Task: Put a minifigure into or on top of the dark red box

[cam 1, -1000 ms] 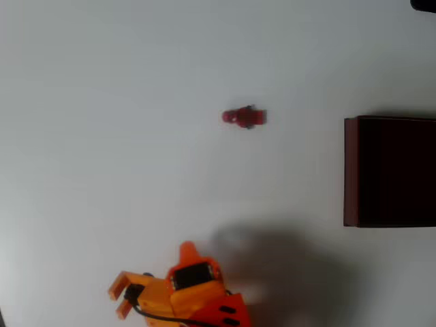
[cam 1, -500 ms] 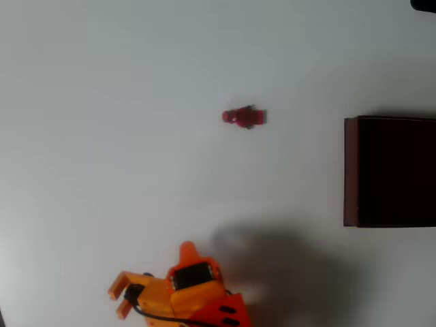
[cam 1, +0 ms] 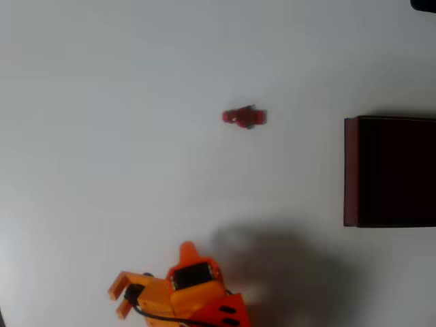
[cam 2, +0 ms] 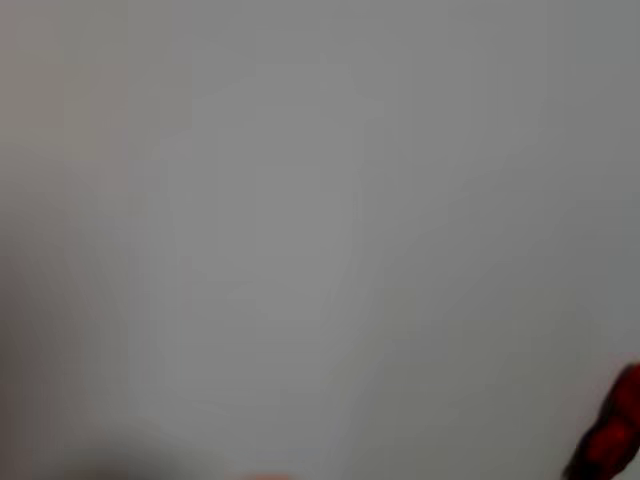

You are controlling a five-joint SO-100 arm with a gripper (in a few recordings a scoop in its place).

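The minifigure (cam 1: 244,117), tiny and all red, lies on its side on the white table a little above the middle of the overhead view. In the wrist view a blurred red bit of the minifigure (cam 2: 612,435) shows at the lower right edge. The dark red box (cam 1: 351,170), with a nearly black inside, sits at the right edge, well apart from the figure. My orange gripper (cam 1: 186,252) is near the bottom edge, far below the figure and left of the box. It holds nothing, and how its jaws stand is unclear from above.
The white table (cam 1: 102,136) stretches around everything. The arm casts a broad shadow (cam 1: 279,266) to the right of the gripper. A dark object (cam 1: 424,4) pokes in at the top right corner.
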